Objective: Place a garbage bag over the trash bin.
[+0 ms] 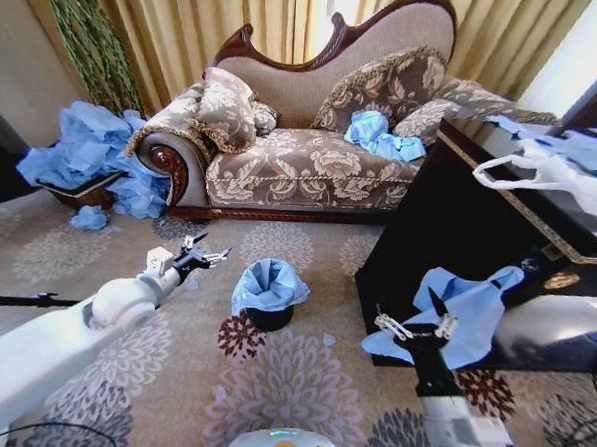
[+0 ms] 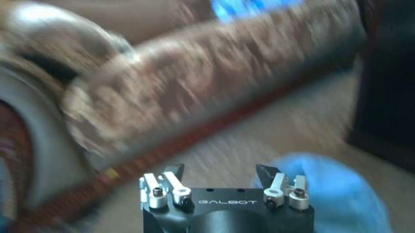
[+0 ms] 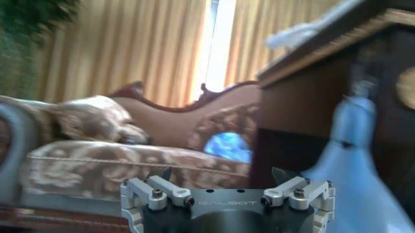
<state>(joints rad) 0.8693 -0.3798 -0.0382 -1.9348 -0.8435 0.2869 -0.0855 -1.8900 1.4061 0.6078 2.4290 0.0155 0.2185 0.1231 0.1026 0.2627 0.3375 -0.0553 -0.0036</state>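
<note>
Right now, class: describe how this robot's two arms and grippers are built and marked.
Both arms have smooth white shells ending in black wrists. The left gripper and right gripper have black bodies with silver metal linkages, bolts and dark fingertips. White "GALBOT" lettering marks each body.

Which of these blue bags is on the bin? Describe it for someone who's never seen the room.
On the patterned carpet in front of the sofa, between the two grippers, stands the small black trash bin. The garbage bag is the light-blue one draped over its top; the other blue bags lie elsewhere.
</note>
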